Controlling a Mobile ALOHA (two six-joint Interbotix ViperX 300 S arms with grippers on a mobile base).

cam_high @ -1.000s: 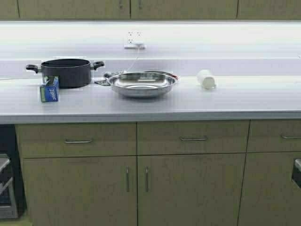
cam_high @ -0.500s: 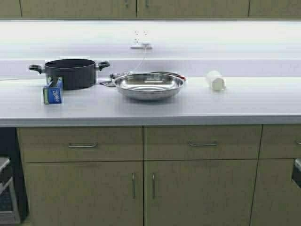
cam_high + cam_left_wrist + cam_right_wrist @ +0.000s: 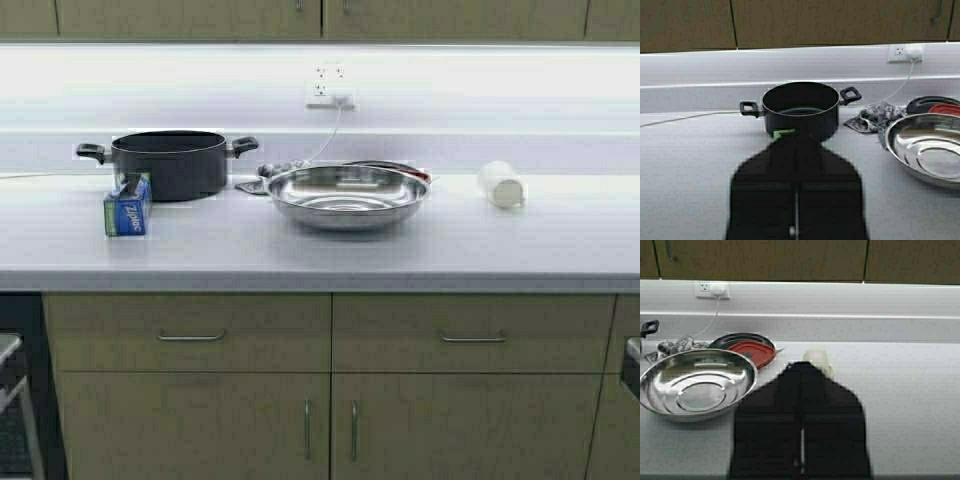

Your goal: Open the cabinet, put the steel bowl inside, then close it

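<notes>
- Pale grey countertop (image 3: 300,255) runs wall to wall, tan cabinets above & below; wall outlet (image 3: 328,85) w/ white plug on the backsplash.
- Far left: black pot (image 3: 168,163), two handles, w/ blue box (image 3: 127,210) standing just in front of it.
- Left gripper (image 3: 796,200) – seen only in left wrist view as a dark shape, fingers together w/ just a thin seam between; sits over the counter, pot straight ahead, steel bowl (image 3: 348,194) off to its right side, well apart, not touching.
- Crumpled grey cloth (image 3: 871,119) lies btwn pot & bowl.
- Bowl: centre of counter, upright, wide & shallow, mirror-shiny w/ thin rolled rim, ring marks inside. Dark plate w/ red lid (image 3: 752,349) just behind it.
- Right gripper (image 3: 801,440) – fingers together too, thin seam; bowl is to its left, near but apart. White cup (image 3: 502,186) on its side ahead of it.
- Below counter: cabinet (image 3: 330,430), both doors shut, thin bar handles meeting at the middle, drawers above.
</notes>
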